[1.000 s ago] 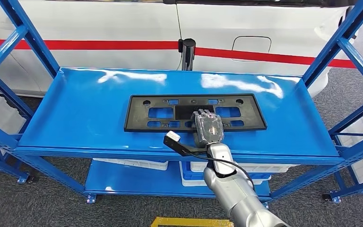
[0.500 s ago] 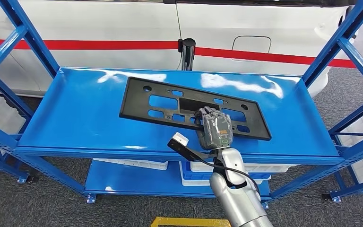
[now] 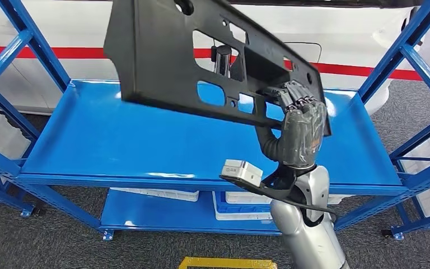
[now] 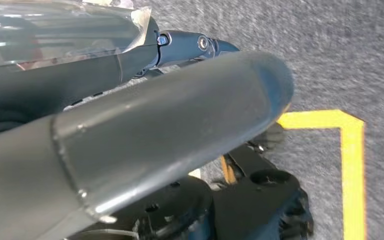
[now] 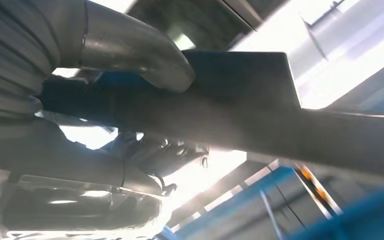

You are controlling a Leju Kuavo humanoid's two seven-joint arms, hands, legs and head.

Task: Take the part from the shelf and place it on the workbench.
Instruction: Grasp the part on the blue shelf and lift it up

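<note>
Part (image 3: 162,61): long black perforated plastic panel, tilted

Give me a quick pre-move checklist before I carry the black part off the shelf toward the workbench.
1. Grip: right hand holds the black part at its lower edge near one end; fingers through a cutout. Ok.
2. Clear of shelf: the part is raised off the blue shelf top, tilted. Ok.
3. Balance: most of the part hangs out to one side of the grip, so it may swing. Not ok.
4. Shelf posts: the blue upright stands close to the gripped end; mind it when turning. Cannot tell the margin.
5. Left hand free to support: open and empty. Ok.
6. Workbench location: cannot tell.
</note>
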